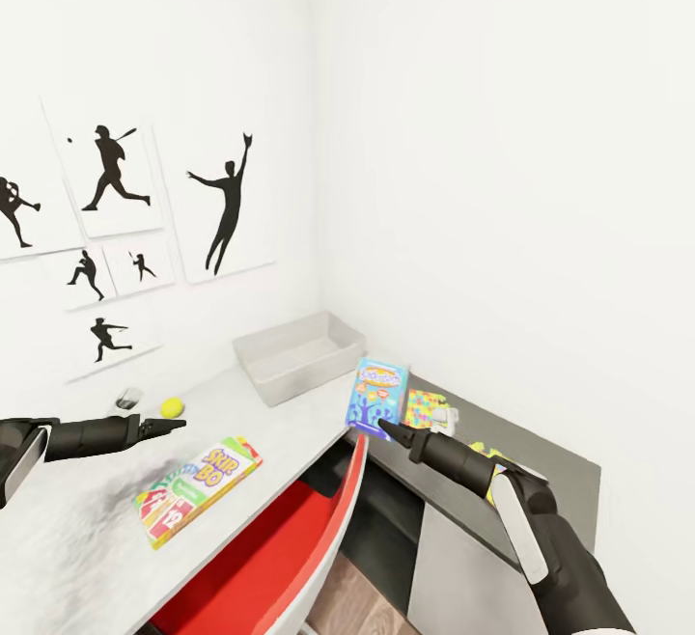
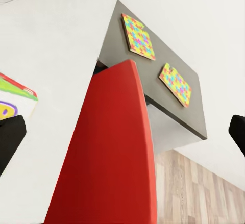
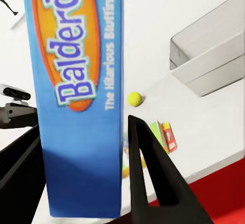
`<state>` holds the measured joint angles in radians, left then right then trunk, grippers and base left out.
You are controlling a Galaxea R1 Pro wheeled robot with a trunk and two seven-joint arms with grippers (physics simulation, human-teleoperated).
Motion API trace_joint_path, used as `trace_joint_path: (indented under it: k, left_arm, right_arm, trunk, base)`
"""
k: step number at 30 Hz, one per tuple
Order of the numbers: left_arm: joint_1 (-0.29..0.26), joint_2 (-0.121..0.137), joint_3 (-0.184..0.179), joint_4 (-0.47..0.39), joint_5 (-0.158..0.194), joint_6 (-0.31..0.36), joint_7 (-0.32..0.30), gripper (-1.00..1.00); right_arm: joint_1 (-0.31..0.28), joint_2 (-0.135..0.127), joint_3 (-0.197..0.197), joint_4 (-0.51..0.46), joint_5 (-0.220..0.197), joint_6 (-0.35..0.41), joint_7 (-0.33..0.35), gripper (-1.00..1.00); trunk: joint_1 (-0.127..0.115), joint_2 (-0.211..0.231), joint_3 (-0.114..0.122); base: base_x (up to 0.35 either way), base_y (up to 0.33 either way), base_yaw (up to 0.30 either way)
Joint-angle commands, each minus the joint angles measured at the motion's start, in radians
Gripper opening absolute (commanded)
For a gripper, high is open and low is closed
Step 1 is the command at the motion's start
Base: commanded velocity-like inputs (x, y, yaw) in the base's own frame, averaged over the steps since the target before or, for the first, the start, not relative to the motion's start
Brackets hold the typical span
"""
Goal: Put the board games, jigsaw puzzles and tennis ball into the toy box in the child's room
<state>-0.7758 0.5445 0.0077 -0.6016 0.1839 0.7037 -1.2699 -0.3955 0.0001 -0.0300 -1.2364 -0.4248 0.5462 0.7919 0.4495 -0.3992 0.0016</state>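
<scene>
My right gripper (image 1: pixel 388 428) (image 3: pixel 84 183) is shut on the blue board game (image 1: pixel 378 396) (image 3: pixel 76 91), held upright above the table's edge, near the toy box (image 1: pixel 299 353) (image 3: pixel 209 55). The pale grey toy box stands in the table's back corner with nothing showing inside. The SKIP-BO board game (image 1: pixel 198 487) (image 3: pixel 162 136) lies flat on the light table (image 1: pixel 87 519). The yellow tennis ball (image 1: pixel 172 407) (image 3: pixel 135 99) rests just beyond my open left gripper (image 1: pixel 170 426) (image 2: pixel 122 132). Two jigsaw puzzles (image 2: pixel 138 36) (image 2: pixel 175 83) lie on the dark grey desk part (image 1: pixel 541 466); my right arm partly covers them in the head view.
A red chair (image 1: pixel 290 538) (image 2: pixel 112 152) is tucked under the table between my arms. Sports silhouette posters (image 1: pixel 116 181) hang on the left wall. The camera on my left arm sits left of the ball. Wood floor (image 2: pixel 204 193) shows below the desk.
</scene>
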Motion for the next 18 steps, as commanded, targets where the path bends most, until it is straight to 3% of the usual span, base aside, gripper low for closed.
trace_joint_path:
  k: [1,7,18]
  left_arm:
    - [0.000,0.000,0.000,0.000,0.003,0.010,-0.002,1.00]
    - [0.000,0.000,0.000,0.000,0.003,0.010,-0.002,1.00]
    - [0.000,-0.001,0.000,0.000,0.003,0.010,-0.002,1.00]
  right_arm:
    - [0.000,0.001,0.000,0.000,-0.008,0.008,0.001,-1.00]
    - [0.000,0.002,0.005,0.000,-0.008,0.008,0.000,-1.00]
    - [0.000,0.003,0.006,0.000,-0.008,0.008,0.000,-1.00]
  trunk:
    - [0.001,-0.001,0.000]
    - [0.001,-0.001,0.000]
    - [0.001,-0.001,0.000]
  base:
    - [0.078,0.000,0.111]
    - [0.029,0.000,0.191]
    - [0.002,0.000,0.281]
